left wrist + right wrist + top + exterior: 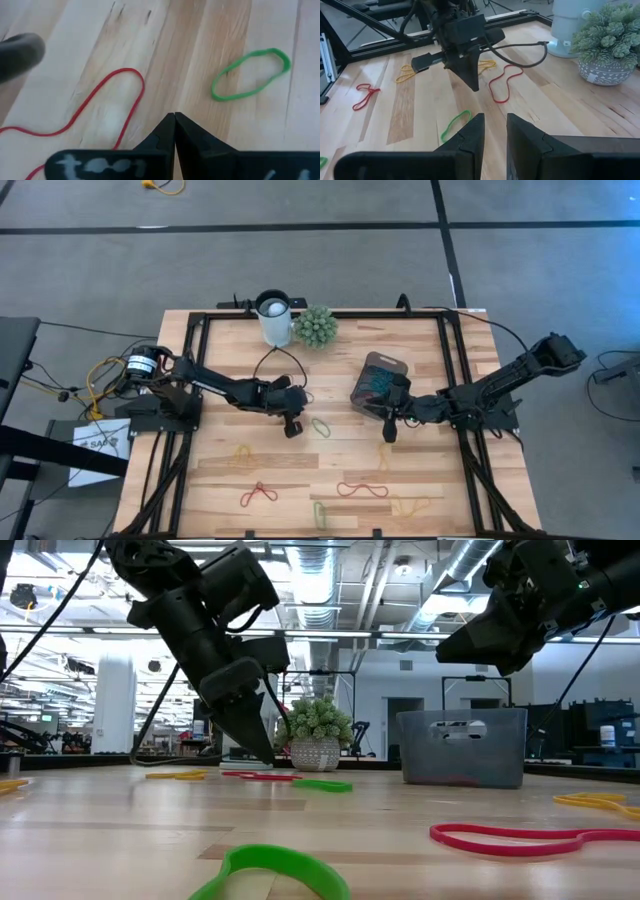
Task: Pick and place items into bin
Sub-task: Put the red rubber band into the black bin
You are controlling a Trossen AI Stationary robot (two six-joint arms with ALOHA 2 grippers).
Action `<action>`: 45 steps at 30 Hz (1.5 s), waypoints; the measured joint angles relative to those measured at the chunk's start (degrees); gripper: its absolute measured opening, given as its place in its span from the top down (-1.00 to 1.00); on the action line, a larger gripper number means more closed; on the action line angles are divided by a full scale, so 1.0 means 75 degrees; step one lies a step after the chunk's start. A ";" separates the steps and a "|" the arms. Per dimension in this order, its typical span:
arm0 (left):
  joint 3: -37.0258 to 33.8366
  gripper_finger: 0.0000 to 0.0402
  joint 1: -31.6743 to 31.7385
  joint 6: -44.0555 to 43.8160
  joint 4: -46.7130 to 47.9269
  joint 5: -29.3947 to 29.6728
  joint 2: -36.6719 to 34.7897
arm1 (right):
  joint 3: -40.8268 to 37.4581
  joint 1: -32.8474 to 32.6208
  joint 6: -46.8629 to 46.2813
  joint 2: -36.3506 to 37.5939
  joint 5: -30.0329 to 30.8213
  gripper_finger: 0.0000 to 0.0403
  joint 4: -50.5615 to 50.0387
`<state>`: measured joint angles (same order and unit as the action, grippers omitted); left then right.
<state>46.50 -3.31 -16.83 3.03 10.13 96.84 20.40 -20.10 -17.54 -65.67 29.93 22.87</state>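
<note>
Thin rubber bands in red, green and yellow lie scattered as loose wiggly loops over the pale wooden table (230, 500), well apart from one another, so each has to be fetched singly. One green rubber band (250, 75) lies flat just ahead of the left gripper (174, 117), and a thin red rubber band (107, 97) curls close beside its tips. That gripper hangs low over the boards with its dark fingers pressed together on nothing — seemingly poised between the two loops rather than carrying either. The right gripper (495, 125) sits next to the small translucent grey plastic bin (377, 383), fingers parted with nothing between them, probably because the bin is its drop-off spot. The bin, with blue-green bands showing inside, stands just behind it. Beyond the left gripper stand a white cylindrical cup (273, 318) and a green spiky plant ball (315, 326) — bystanders, by the look of it.
</note>
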 joint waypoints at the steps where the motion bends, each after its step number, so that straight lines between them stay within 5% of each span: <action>1: 0.0000 1.00 0.0000 -0.0002 0.0000 -0.0037 0.0000 | 0.0000 0.0000 0.0000 -0.0002 0.0000 0.62 0.0001; 9: 0.0000 1.00 0.0011 0.0648 0.0022 -0.0110 -0.0003 | 0.0000 0.0000 0.0000 0.0000 0.0000 0.62 0.0008; 14: 0.0009 1.00 0.0019 0.0767 -0.0150 0.1067 -0.0009 | 0.0000 0.0000 0.0000 -0.0001 0.0003 0.62 0.0012; 17: 0.0009 0.96 0.0069 0.0813 -0.0108 0.1083 -0.0009 | 0.0000 0.0000 0.0000 0.0000 0.0003 0.62 0.0012; 31: 0.0009 0.41 0.0111 0.0824 0.0042 0.0887 -0.0009 | 0.0000 0.0000 0.0000 -0.0001 0.0003 0.62 0.0012; 45: 0.0041 0.48 0.0134 -0.0024 -0.0751 0.1055 0.1058 | -0.0003 0.0000 0.0000 0.0001 0.0006 0.62 0.0020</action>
<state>46.81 -2.31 -17.00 -2.61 18.04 104.77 20.38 -20.10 -17.54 -65.67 29.98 23.03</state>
